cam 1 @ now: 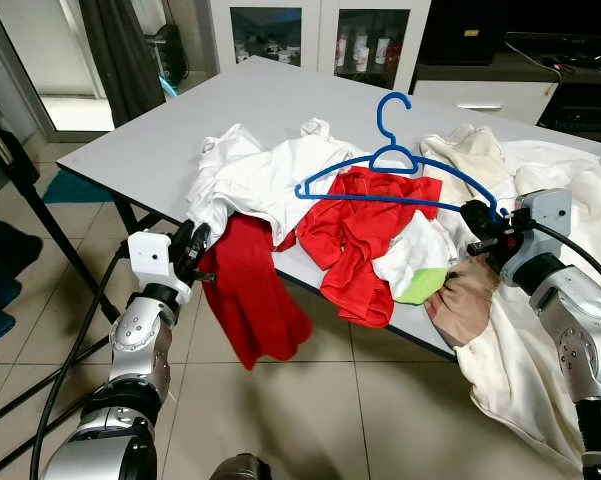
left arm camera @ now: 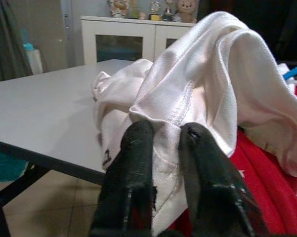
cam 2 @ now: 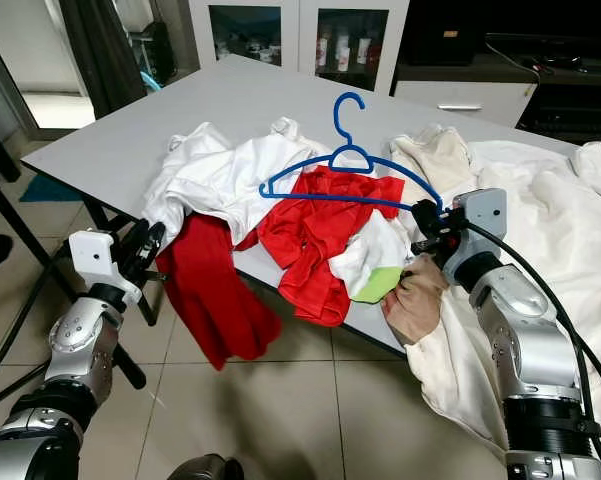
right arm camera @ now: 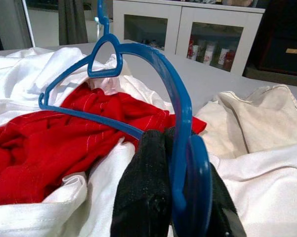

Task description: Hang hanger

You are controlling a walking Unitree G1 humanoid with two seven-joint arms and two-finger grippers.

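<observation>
On the grey table (cam 1: pixel 180 130), near its front edge, lies a heap of clothes: cream fabric (cam 1: pixel 540 330) spills over the front right edge toward the floor, a white garment (cam 1: pixel 260 175) sits mid-front w/ its corner at the edge, and a red shirt (cam 1: pixel 365 235) lies in the middle, another red garment (cam 1: pixel 250 290) hanging off the front edge. A small green-and-white piece (cam 1: pixel 420 275) rests by the edge too.

The blue hanger (cam 1: pixel 390 160) is above the red shirt, hook up and tilted toward the far side, its right end in the right gripper (cam 1: pixel 477 218), whose fingers are pinched on that end; rest of the hanger looks lifted clear of the pile or barely resting on it, can't tell which.

Left gripper (cam 1: pixel 195 245) is at the front edge, fingers (left arm camera: pixel 138 163) parted around a fold of the white garment.

Step in hand, I'd judge: hanger picked up, garment not gripped, hanger prob. about to be lifted away from the clothes. No rail in view. Next move likely needs the hanger raised clear and kept level so its free end doesn't snag the red shirt.
</observation>
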